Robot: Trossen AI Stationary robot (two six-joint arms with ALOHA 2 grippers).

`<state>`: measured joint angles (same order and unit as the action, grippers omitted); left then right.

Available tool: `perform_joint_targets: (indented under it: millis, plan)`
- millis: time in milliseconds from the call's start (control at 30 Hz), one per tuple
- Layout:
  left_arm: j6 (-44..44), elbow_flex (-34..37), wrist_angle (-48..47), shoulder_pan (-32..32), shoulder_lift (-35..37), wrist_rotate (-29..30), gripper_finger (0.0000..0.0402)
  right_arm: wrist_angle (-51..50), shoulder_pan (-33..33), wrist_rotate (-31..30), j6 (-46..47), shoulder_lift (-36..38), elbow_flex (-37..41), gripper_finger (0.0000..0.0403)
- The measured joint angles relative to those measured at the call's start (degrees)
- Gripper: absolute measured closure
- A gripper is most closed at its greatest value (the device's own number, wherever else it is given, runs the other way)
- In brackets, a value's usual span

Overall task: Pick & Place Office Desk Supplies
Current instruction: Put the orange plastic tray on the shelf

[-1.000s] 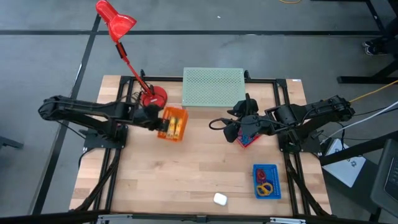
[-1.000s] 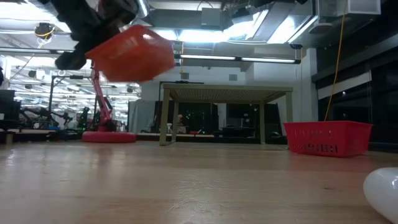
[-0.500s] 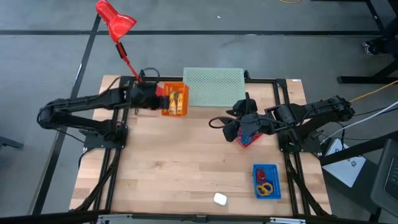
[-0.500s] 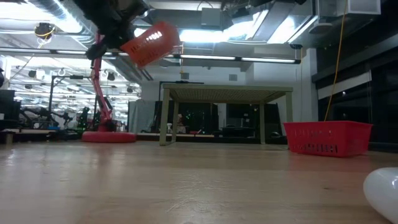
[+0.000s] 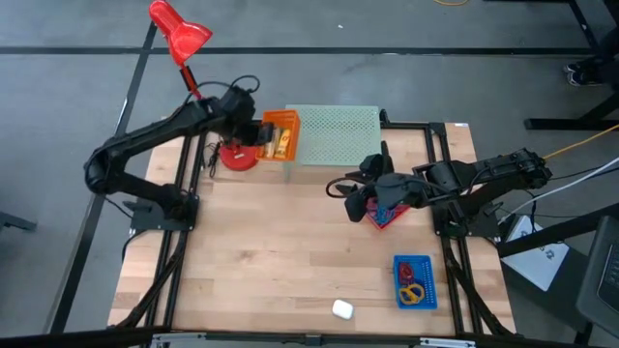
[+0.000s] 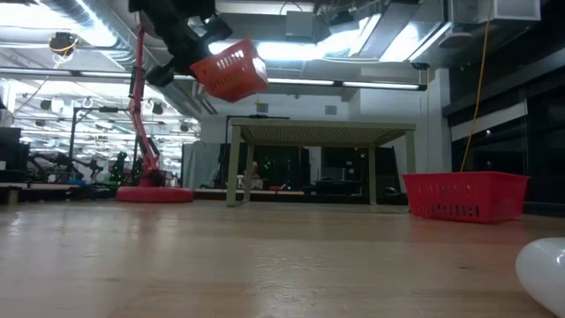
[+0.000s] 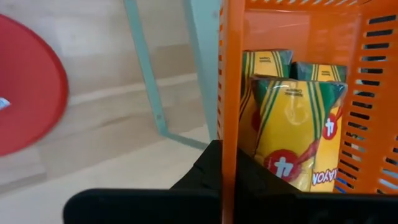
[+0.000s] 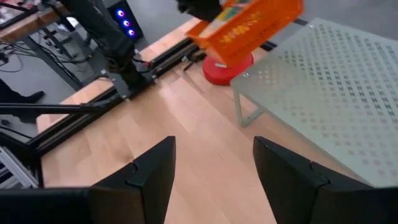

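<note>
Three small baskets are ours to place. Nearest to us, the blue basket (image 5: 414, 281) lies on the table with coloured loops (image 5: 410, 286) in it. Mid-table, our right gripper (image 5: 377, 201), fingers spread and empty, hovers by the red basket (image 5: 387, 217). Farthest, our left gripper (image 5: 250, 132) pinches the rim of the orange basket (image 5: 279, 136), carried in the air over the near-left corner of the green mesh riser (image 5: 334, 135). We judge this the carry step; next we must bring it over the riser's top, level it and lower it. The yellow packs (image 7: 292, 134) inside show a "4"; other lettering is unreadable.
</note>
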<state>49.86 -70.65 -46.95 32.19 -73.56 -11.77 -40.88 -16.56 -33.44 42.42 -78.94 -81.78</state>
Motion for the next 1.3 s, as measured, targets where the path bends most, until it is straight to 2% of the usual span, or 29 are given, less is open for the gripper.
perform_joint_targets:
  millis: [200,400,833,1300]
  plan:
    - [-2.44,-8.40,-4.29,2.50,-5.98,0.07,0.0399,4.40,0.00,0.12,-5.73,0.00,0.00,0.0186]
    - [-2.69,-13.12,-4.29,2.26,-12.04,0.31,0.0398,5.48,0.00,1.48,-7.35,0.00,0.00,0.0186]
    - [-2.53,-18.20,-4.43,0.85,-21.15,1.82,0.0398,5.41,0.02,1.56,-8.20,0.00,0.00,0.0186]
    - [-3.45,-19.79,-7.70,1.42,-23.23,4.33,0.0398,5.41,0.01,2.87,-8.61,0.00,0.00,0.0186]
